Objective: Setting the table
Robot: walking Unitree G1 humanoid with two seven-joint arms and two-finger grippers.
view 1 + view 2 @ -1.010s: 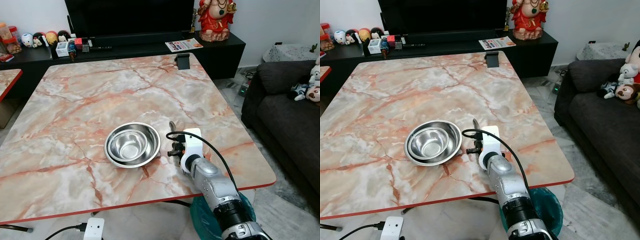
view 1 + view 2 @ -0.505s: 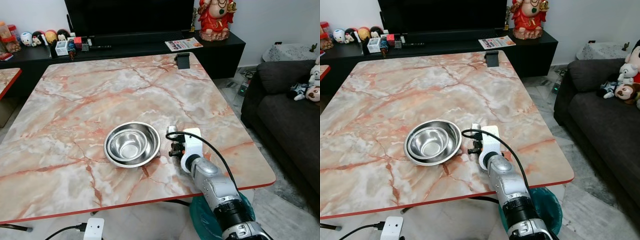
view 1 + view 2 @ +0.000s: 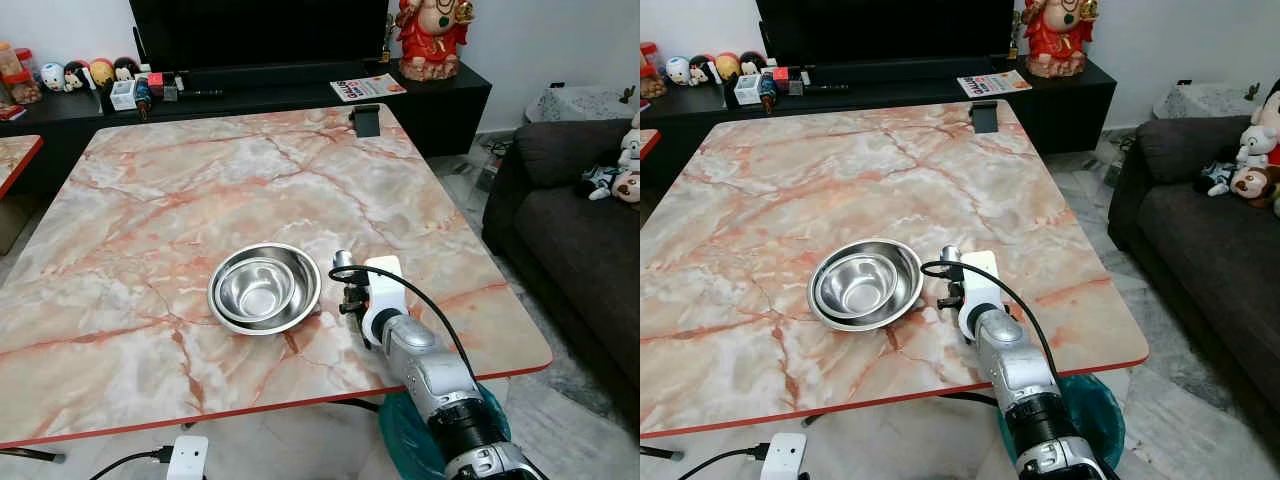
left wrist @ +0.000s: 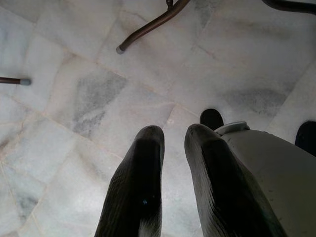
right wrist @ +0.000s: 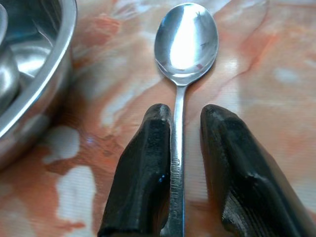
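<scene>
Stamped mark on spoon handle [image 5: 176, 168], between the right hand's fingers [image 5: 143, 173]: too small, illegible. Magazine cover [image 3: 367, 88] print far beyond: unreadable.

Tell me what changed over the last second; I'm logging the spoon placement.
The shiny metal spoon dropped from tilted-up to flat on the pink marble table, beside the nested steel bowls. The right gripper now straddles its handle, fingers parted. The bowls and the table stayed put.

pink-orange veined marble table [image 3: 200, 180] – red edge; shiny steel bowl [image 3: 265, 288], spoon [image 5: 185, 42]; black fingers [image 5: 143, 173].
</scene>
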